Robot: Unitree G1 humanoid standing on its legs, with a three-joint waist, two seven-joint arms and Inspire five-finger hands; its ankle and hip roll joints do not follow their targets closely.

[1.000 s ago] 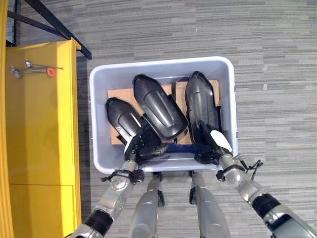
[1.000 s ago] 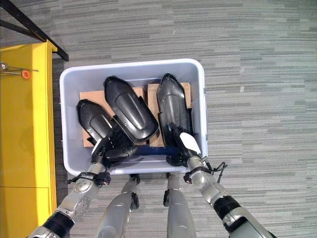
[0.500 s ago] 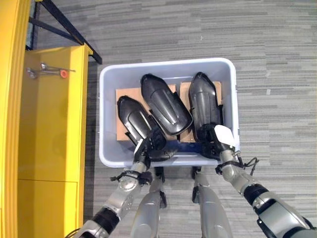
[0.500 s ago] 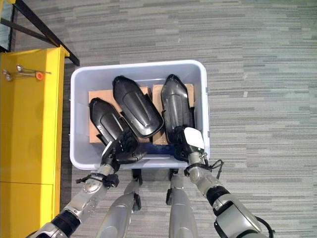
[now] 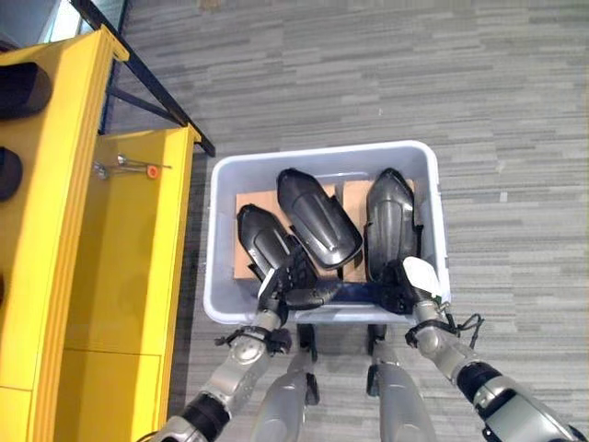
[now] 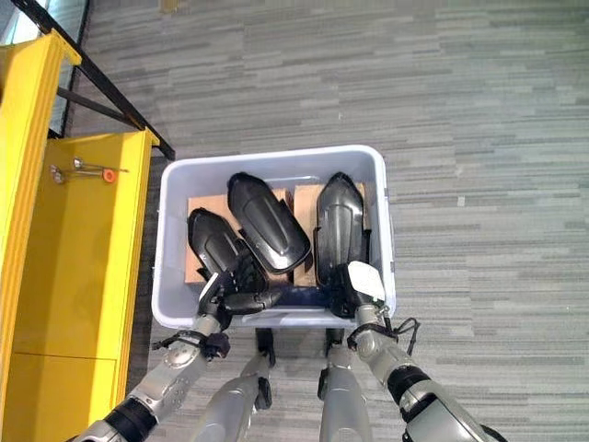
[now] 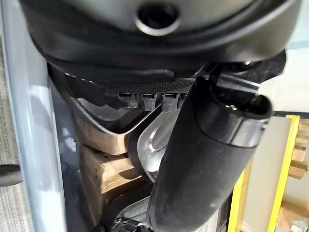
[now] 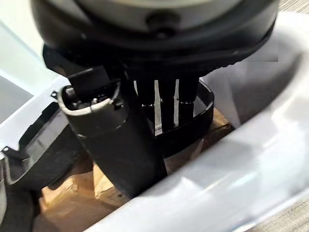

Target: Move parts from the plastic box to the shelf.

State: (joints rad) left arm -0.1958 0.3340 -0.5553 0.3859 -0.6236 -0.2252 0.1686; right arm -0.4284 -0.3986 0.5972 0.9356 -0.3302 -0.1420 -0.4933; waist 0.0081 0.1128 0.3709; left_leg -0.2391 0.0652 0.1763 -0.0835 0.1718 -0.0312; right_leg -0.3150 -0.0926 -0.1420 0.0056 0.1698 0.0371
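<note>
**Visitor:** What stood in front of the robot?

**Onlooker:** A pale plastic box [image 5: 221,304] sat on the grey carpet, just beside a yellow shelf [image 5: 138,276] on the robot's left. Three dark moulded parts lay inside on brown cardboard [image 5: 247,204]: a left part [image 5: 262,241], a middle part [image 5: 317,228] overlapping it, and a right part [image 5: 391,226] by the box's right wall.

**Visitor:** Which way did they point?

**Onlooker:** Each was long and tapered, its long axis running from the robot toward the far wall, rounded tip farthest away. The left and middle ones slanted a little to the robot's left; the right one lay nearly straight.

**Visitor:** And the hands?

**Onlooker:** Both were down at the near ends. The left hand [image 5: 293,281] had fingers spread open at the left part's near edge. The right hand [image 6: 354,290], with its white back cover, had fingers hooked over the right part's near edge, as its wrist view showed.

**Visitor:** How would the parts handle?

**Onlooker:** I judged them stiff, hollow shells, fairly light, glossy and so rather slippery. The thin near rim seemed the best hold; lifted from one end, a shell might swing.
</note>
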